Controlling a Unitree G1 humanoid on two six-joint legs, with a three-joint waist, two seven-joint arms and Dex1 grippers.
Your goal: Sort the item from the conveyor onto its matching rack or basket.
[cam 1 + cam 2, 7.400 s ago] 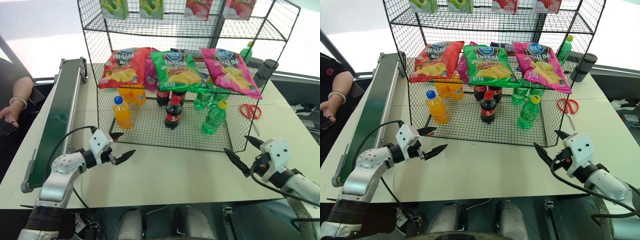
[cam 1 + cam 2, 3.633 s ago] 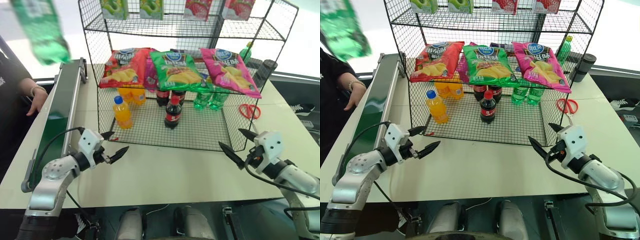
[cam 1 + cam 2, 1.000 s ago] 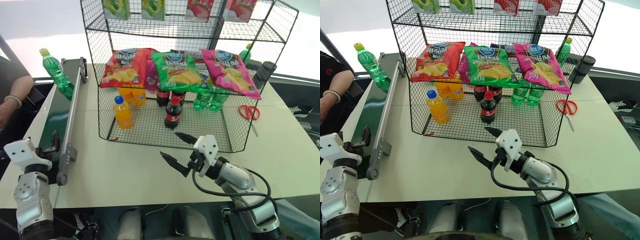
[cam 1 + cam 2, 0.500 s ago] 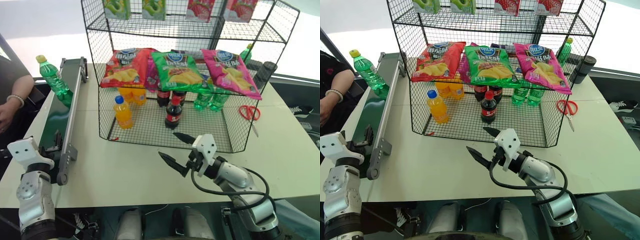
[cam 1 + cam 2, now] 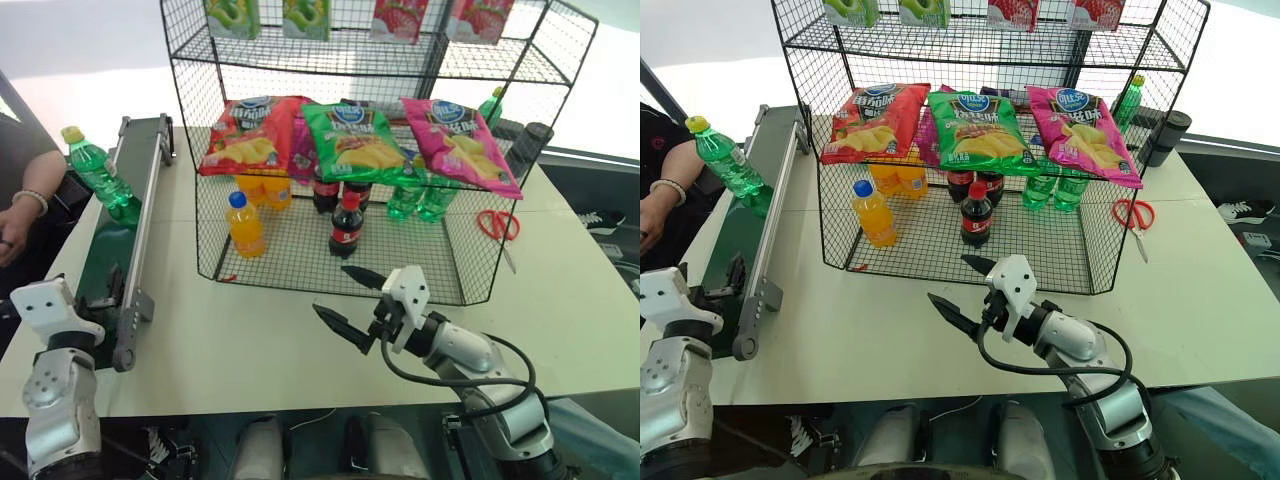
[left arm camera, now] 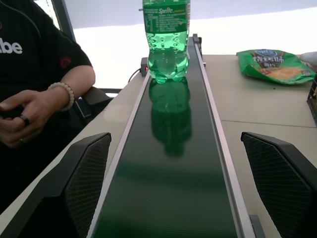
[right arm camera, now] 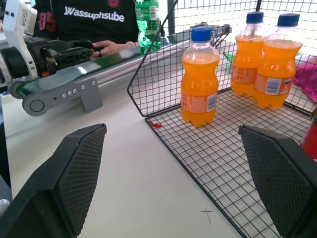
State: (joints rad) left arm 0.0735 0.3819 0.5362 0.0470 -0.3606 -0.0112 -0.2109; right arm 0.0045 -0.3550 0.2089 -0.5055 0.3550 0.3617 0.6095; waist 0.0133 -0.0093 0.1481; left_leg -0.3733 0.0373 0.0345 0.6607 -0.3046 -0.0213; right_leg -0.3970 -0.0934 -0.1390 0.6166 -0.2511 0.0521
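Across the back of the white table [image 5: 250, 350] stands the black wire rack [image 5: 370, 130], its top cut off by the frame edge so the packets on the upper tier show only in part. Chip bags [image 5: 345, 135] lie on its middle tier and partly hide the bottles behind them; on the bottom tier an orange bottle [image 5: 244, 225] and a cola bottle [image 5: 346, 226] stand at the front, with green bottles further back seen through the mesh.

Along the table's left edge runs the conveyor [image 5: 115, 235], its dark green belt between grey rails. The green soda bottle [image 5: 93, 168] stands upright on the belt toward its far end; in the left wrist view its cap is cut off. Beside the conveyor a person's hand [image 5: 12, 225] rests, the person's head out of frame.

The right gripper [image 5: 345, 300] hovers over the table just before the rack's front edge, fingers spread wide and empty. The left gripper [image 6: 173, 183] sits at the conveyor's near end, fingers wide on either side of the belt, holding nothing, well short of the bottle.

Red scissors [image 5: 498, 225] lie right of the rack.
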